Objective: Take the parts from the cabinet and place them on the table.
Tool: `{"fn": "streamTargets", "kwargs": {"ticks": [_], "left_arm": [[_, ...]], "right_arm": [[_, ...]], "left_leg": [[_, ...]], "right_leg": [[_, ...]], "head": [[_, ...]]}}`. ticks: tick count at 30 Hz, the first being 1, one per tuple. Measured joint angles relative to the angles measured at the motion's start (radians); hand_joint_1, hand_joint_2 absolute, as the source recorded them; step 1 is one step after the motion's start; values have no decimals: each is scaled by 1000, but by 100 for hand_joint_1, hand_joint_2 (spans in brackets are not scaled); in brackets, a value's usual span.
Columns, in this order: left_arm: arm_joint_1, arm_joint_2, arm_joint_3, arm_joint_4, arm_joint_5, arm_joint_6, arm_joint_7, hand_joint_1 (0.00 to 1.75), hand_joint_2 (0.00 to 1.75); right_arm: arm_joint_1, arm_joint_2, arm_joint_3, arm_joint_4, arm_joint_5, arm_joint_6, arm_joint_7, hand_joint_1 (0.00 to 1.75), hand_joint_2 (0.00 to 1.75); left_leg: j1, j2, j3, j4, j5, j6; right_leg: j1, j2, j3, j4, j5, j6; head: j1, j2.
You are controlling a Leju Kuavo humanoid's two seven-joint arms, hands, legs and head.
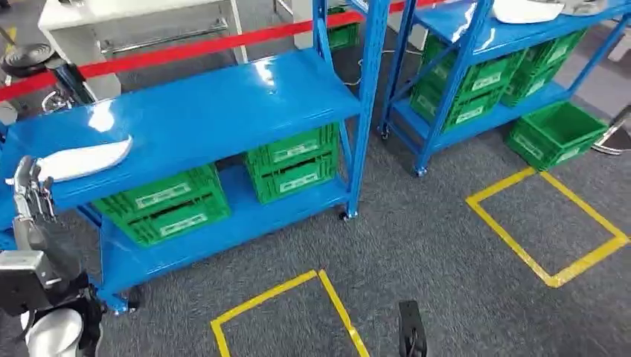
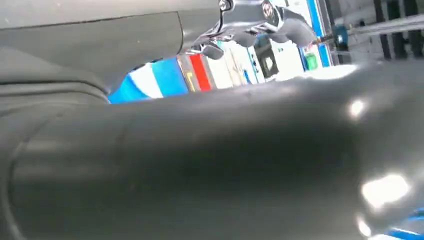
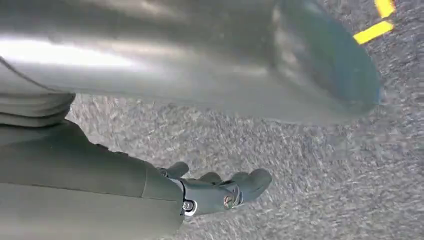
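We are raising our left hand [image 1: 30, 195], open and holding nothing, just beside the white part [image 1: 83, 160], lying lengthwise along the blue shelf [image 1: 208, 104] at the left of the frame.

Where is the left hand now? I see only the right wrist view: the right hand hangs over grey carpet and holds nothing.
Observer: The left hand is raised at the end of a white part that lies on the top shelf of the near blue rack.
Operator: Does it hold the part?
Observer: I cannot tell. Its fingers stand upright beside the part, and the left wrist view is too blurred to help.
Operator: Are there other parts to take?
Observer: Yes, a second white part lies on top of the far rack.
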Motion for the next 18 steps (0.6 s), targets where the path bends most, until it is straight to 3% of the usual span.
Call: {"fn": "streamTargets", "kwargs": {"ticks": [1,2,3,4,5,6,7,8,9,10,12,13,14,15,16,18], "left_arm": [[-4,0,0,2,0,0,0,0,0],[-3,0,0,3,0,0,0,0,0],[-2,-1,-1,3,0,0,0,0,0],[-2,-3,-1,6,0,0,0,0,0],[-2,-5,-1,8,0,0,0,0,0],[-2,-6,-2,10,0,0,0,0,0],[-2,-7,-2,11,0,-2,0,0,0],[-2,-8,-3,12,0,-3,0,0,0],[-3,-8,-3,14,0,-5,-3,0,0],[-4,-9,-5,16,2,-6,-4,0,0],[-8,-9,-7,16,8,-6,-8,0,0],[-11,-9,-7,17,14,-6,-11,0,0],[-15,-9,-7,18,17,-7,-12,0,0],[-20,-9,-8,18,21,-7,-15,0,0],[-26,-9,-8,18,26,-7,-18,0,0],[-26,-8,-8,21,30,-7,-21,0,0]], "right_arm": [[-3,0,0,0,0,0,0,0,0],[-5,-1,0,0,0,0,0,0,0],[-5,-2,0,0,0,0,0,0,0],[-1,-3,0,0,0,0,0,0,0],[3,-3,0,0,-1,0,0,0,0],[6,-4,0,0,-1,0,0,0,0],[8,-6,0,0,-2,0,-3,0,0],[8,-7,0,0,-3,0,-6,0,0],[9,-8,0,0,-5,0,-10,0,0],[6,-9,0,0,-5,1,-15,0,0],[5,-9,0,0,-6,7,-21,0,0],[6,-10,0,0,-6,8,-24,0,0],[4,-10,0,0,-5,10,-25,0,0],[4,-11,0,0,-5,10,-27,0,0],[3,-13,0,0,-4,10,-26,0,0],[3,-14,0,0,-2,10,-14,0,0]], "left_leg": [[0,10,8,0,-9,6],[0,19,16,0,-19,8],[0,26,23,0,-29,10],[0,33,33,0,-41,12],[0,38,44,1,-52,12],[0,44,58,3,-64,10],[0,52,72,5,-76,7],[0,61,87,7,-90,4],[-3,69,89,10,-103,-2],[-8,72,104,21,-118,-8],[-9,90,122,25,-129,-22],[-7,89,122,33,-126,-28],[-4,84,117,38,-133,-33],[-1,61,113,60,-139,-42],[4,47,85,107,-156,-49],[12,43,-9,249,-212,-61]], "right_leg": [[1,-11,-49,67,-3,3],[1,-14,-101,128,-24,7],[2,-14,-148,173,-64,10],[2,-15,-188,196,-108,14],[1,-16,-209,188,-120,16],[0,-19,-216,152,-98,17],[-1,-26,-210,94,-45,17],[-1,-45,-195,12,42,15],[1,-86,-187,-37,131,7],[0,-97,-192,-42,108,0],[0,-77,-182,-41,120,-12],[-2,-69,-177,-41,116,-17],[-9,-60,-163,-42,117,-22],[-10,-54,-158,-44,114,-26],[-11,-48,-155,-45,113,-29],[-12,-36,-148,-47,105,-33]], "head": [[1,0],[1,0],[1,0],[2,0],[2,0],[2,0],[2,0],[3,0],[3,0],[0,0],[2,0],[2,0],[2,0],[-2,0],[-4,0],[-3,0]]}}
